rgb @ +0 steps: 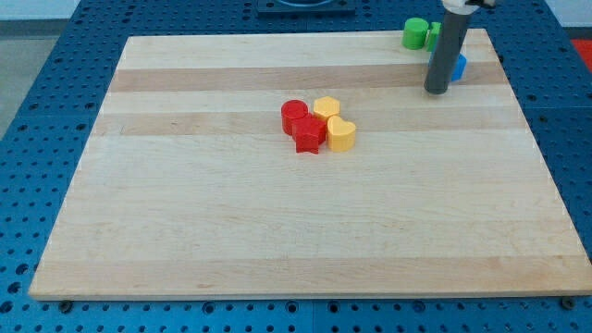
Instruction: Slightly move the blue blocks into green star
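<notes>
My tip [437, 91] rests on the board at the view's top right. A blue block [459, 66] shows just behind and to the right of the rod, mostly hidden by it; its shape cannot be made out. A green round block [414, 33] sits near the board's top edge, up and left of the tip. A second green piece [433, 34] peeks out beside it, partly hidden by the rod; I cannot tell if it is the star.
A cluster sits near the board's middle: a red round block [294, 114], a red star-like block [309, 135], a yellow hexagon-like block [326, 108] and a yellow heart-like block [341, 135]. The wooden board [277, 231] lies on a blue perforated table.
</notes>
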{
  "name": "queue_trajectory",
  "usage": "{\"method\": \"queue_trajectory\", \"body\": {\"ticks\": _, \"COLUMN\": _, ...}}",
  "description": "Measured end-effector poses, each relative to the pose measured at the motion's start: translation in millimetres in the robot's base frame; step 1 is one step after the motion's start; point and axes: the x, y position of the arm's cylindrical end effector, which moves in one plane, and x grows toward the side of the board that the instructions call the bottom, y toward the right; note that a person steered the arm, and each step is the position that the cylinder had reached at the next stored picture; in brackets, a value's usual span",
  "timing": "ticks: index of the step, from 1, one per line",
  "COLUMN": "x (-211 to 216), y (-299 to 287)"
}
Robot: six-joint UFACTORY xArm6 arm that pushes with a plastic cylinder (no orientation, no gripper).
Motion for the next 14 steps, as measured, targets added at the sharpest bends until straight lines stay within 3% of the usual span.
{"method": "queue_trajectory", "body": {"ticks": 7, "x": -20.9, "y": 18.7}}
{"method": "queue_trajectory", "body": {"ticks": 8, "x": -0.1, "y": 23.0}}
{"method": "queue_trajectory", "body": {"ticks": 9, "x": 49.5, "y": 48.8}}
{"method": "queue_trajectory", "body": {"ticks": 12, "x": 255.5, "y": 76.8}}
{"method": "queue_trajectory", "body": {"ticks": 13, "x": 280.9, "y": 76.7}}
{"method": "queue_trajectory", "body": {"ticks": 14, "x": 271.0, "y": 77.1}}
